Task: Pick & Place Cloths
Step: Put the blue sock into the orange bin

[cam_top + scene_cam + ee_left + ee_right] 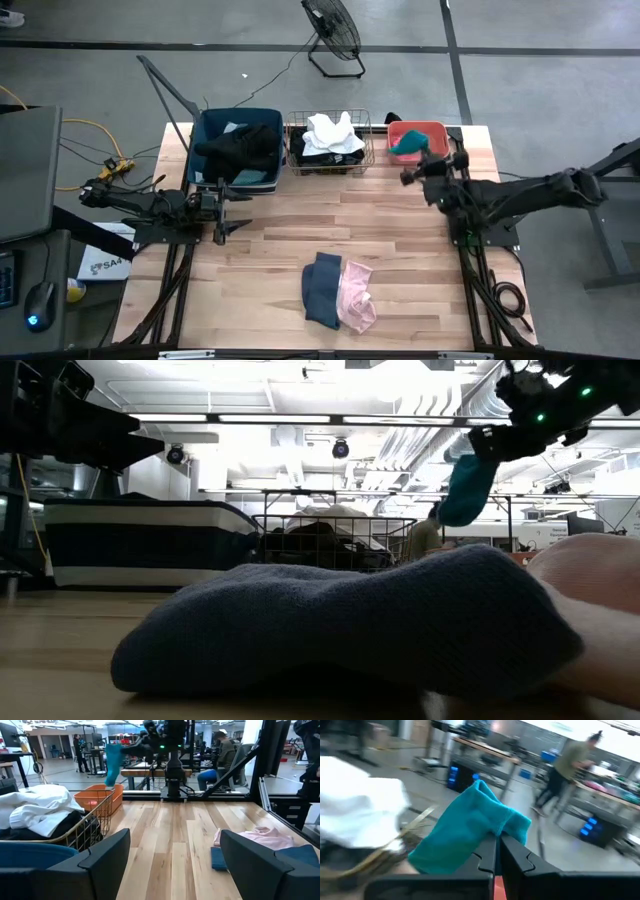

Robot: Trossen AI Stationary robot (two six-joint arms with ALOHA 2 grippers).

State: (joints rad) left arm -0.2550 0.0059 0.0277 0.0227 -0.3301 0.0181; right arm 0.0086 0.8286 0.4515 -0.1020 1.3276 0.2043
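Note:
A teal-green cloth [405,146] hangs in the air over the coral tub [432,130] at the table's far right, with my right gripper [418,160] shut on it. In the low view the cloth [466,485] dangles below that gripper [492,445]. A slate grey-blue cloth [321,288] and a pale pink cloth [356,297] lie side by side on the table near its front edge. My left gripper [240,210] stands open by the blue tub [236,150], holding nothing. My right gripper pinches a bunched fold of the teal-green cloth [492,832] between its two shut fingers [512,852], which point about level. The cloth is lifted clear and hangs slack below the fingers [462,500], above the coral tub.
The blue tub holds black cloths [240,148]. Between the two tubs, the wire basket [330,140] holds white cloths [332,132] over dark ones. Bare wood lies between the tubs and the two cloths in front. A fan [333,35] stands on the floor beyond the table; people show in the room.

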